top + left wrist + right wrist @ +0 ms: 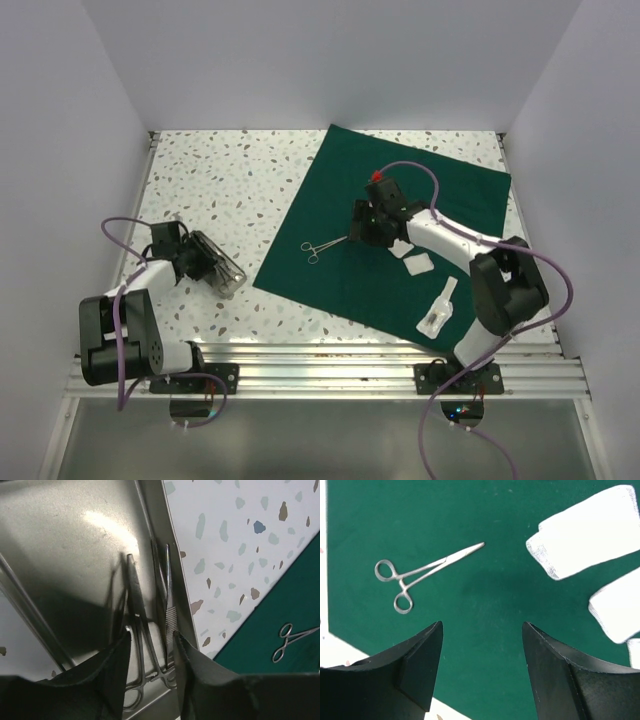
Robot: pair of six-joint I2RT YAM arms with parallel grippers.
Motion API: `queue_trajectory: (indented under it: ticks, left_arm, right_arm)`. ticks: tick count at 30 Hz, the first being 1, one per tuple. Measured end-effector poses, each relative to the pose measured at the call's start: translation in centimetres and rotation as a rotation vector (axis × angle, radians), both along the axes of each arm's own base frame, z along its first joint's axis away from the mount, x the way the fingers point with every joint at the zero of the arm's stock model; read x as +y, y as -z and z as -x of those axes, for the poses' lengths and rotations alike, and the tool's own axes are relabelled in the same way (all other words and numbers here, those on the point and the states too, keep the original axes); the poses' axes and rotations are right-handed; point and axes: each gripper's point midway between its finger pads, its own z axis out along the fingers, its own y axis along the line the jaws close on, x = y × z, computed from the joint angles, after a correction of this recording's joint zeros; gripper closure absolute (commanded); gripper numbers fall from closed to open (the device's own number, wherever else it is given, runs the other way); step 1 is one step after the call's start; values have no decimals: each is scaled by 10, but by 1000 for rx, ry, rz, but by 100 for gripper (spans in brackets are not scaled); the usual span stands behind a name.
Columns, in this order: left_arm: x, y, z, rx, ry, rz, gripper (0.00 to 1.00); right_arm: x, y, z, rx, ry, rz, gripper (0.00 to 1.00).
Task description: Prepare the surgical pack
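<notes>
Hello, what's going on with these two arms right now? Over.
Left end effector open over steel tray, instruments lying under it. Right end effector open above green drape; forceps and gauze pads lie there. Nothing in the way.

A tray [225,272] holding instruments [137,600] sits on the table [230,180], left of the drape [440,190]; on the drape, forceps [322,247] lie left of gauze pads [418,265], a packet [438,310] nearer the arms

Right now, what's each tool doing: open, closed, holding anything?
Left tool: open, straddling instruments in the steel tray.
Right tool: open, empty, above the green drape.
</notes>
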Motion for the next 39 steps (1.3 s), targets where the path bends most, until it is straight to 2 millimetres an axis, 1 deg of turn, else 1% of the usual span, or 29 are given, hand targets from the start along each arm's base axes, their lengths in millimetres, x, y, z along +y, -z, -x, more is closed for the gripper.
queue_trajectory:
  ticks: [2, 4, 5, 8, 10, 13, 16, 19, 21, 23, 25, 28, 30, 33, 35, 39]
  left_arm:
    - [1, 0, 1, 5, 0, -7, 52]
    - [2, 0, 3, 7, 2, -14, 49]
    - [4, -1, 4, 7, 3, -21, 45]
    - [6, -8, 3, -1, 2, -39, 43]
    - [8, -17, 1, -23, 5, -54, 41]
    - [10, -35, -5, -79, 10, -74, 41]
    - [10, -50, -7, -132, 18, -88, 40]
    - [5, -56, -7, -152, 40, -91, 39]
    - [-6, -58, -7, -155, 76, -85, 38]
    - [-17, -61, -8, -163, 113, -78, 36]
    - [-29, -65, -8, -171, 154, -72, 35]
    - [-43, -69, -9, -183, 197, -64, 32]
    - [-45, -71, -9, -185, 203, -62, 31]
    - [-45, -74, -10, -183, 200, -58, 30]
    - [-45, -78, -13, -192, 201, -59, 29]
    - [-45, -86, -18, -209, 201, -61, 26]
  right_arm:
    - [4, 7, -5, 32, 36, -4, 34]
    - [9, 8, -12, 48, 76, -10, 34]
    - [12, 6, -18, 47, 103, -10, 34]
    - [27, 0, -34, 36, 176, -17, 35]
    - [40, -1, -41, 37, 219, -20, 37]
    - [58, 4, -45, 56, 280, -5, 38]
    - [73, 15, -44, 79, 350, 41, 41]
    - [84, 29, -40, 100, 420, 96, 43]
    - [89, 36, -37, 108, 458, 128, 44]
    - [87, 41, -37, 108, 493, 156, 47]
    - [80, 44, -37, 105, 528, 186, 48]
    - [69, 43, -39, 96, 568, 215, 50]
    - [63, 39, -43, 83, 592, 224, 51]
    - [60, 37, -48, 79, 613, 219, 54]
    - [58, 40, -50, 84, 623, 222, 55]
    - [53, 53, -51, 102, 637, 244, 56]
